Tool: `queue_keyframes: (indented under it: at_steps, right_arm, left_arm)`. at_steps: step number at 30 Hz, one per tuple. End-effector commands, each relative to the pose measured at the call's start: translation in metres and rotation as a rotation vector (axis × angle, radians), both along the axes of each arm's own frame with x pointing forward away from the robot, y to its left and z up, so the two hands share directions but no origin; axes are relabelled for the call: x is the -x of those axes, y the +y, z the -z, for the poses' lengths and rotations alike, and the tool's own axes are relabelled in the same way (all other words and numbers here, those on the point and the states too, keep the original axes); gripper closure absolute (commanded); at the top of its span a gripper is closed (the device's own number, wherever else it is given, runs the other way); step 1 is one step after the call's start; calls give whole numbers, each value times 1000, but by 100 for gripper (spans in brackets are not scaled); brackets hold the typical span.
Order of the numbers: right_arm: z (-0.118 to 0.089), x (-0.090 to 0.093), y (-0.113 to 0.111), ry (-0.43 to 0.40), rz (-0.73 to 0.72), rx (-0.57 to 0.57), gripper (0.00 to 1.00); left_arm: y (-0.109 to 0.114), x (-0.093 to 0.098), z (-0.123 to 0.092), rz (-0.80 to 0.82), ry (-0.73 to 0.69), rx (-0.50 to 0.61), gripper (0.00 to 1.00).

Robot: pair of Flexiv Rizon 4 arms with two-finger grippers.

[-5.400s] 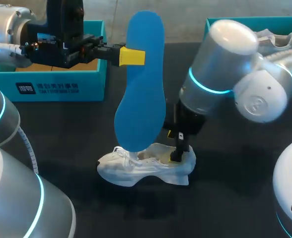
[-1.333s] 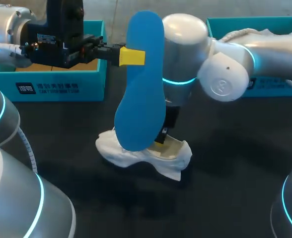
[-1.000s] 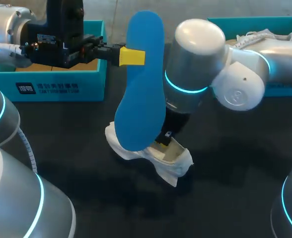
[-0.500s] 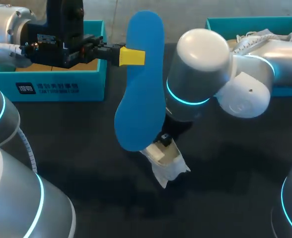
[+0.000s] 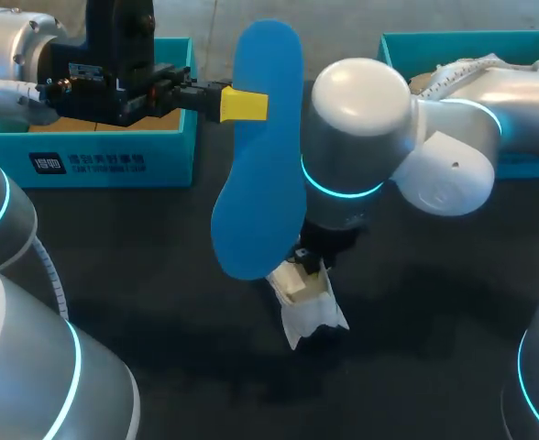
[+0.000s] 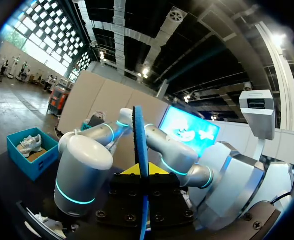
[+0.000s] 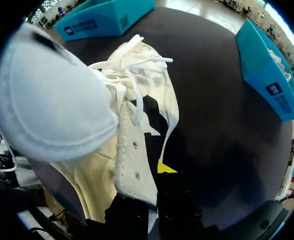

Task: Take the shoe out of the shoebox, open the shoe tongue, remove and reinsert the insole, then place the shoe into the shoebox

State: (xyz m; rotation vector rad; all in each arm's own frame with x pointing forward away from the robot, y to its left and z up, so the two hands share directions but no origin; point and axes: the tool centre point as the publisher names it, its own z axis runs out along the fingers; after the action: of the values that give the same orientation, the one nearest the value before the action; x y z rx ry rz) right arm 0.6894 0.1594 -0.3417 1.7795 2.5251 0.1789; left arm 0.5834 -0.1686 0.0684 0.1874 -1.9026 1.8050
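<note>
Head view: left gripper point(image 5: 244, 104) clamped on the insole point(image 5: 262, 165), high over the table point(image 5: 434, 348). Long axis of the insole close to vertical, lower end well above the shoe point(image 5: 308, 307). Right gripper point(image 5: 308, 264) down at the shoe, pinching its side wall. Cannot tell whether the shoe is resting on the table or a little lifted. Likely next: lowering the insole, end first, into the shoe, with the left arm as the nearer one. Left box point(image 5: 95, 151) brown inside, no shoe seen there. Right box point(image 5: 453, 44) half hidden by the right arm.

Left wrist view: insole point(image 6: 138, 150) edge-on between the fingers, pressed from both sides. Right box point(image 6: 42, 160) far ahead, a white shoe in it.

Right wrist view: shoe point(image 7: 107, 115) very close, laces ahead of the right gripper point(image 7: 147, 185), side wall held between the fingers. Both boxes beyond the shoe.
</note>
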Motion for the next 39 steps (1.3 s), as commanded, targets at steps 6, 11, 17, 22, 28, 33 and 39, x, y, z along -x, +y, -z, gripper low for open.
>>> queue_keyframes:
  at_steps: [6,11,17,22,28,33,39]
  right_arm:
    - [11,14,-2,-42,137,-28,100]
    - [22,13,-6,-31,192,-20,100]
    - [23,12,-9,-65,255,-35,100]
    - [25,11,-12,-82,310,-45,100]
    - [34,7,-13,-85,331,-54,100]
    - [43,2,-14,-71,322,-67,100]
    - [56,-1,-17,-59,330,-93,100]
  left_arm:
    - [-1,0,0,1,0,1,100]
    - [-1,0,0,1,0,1,100]
    - [-1,0,0,1,0,1,100]
    - [-1,0,0,1,0,1,100]
    - [-1,0,0,1,0,1,100]
    - [-1,0,0,1,0,1,100]
    - [-1,0,0,1,0,1,100]
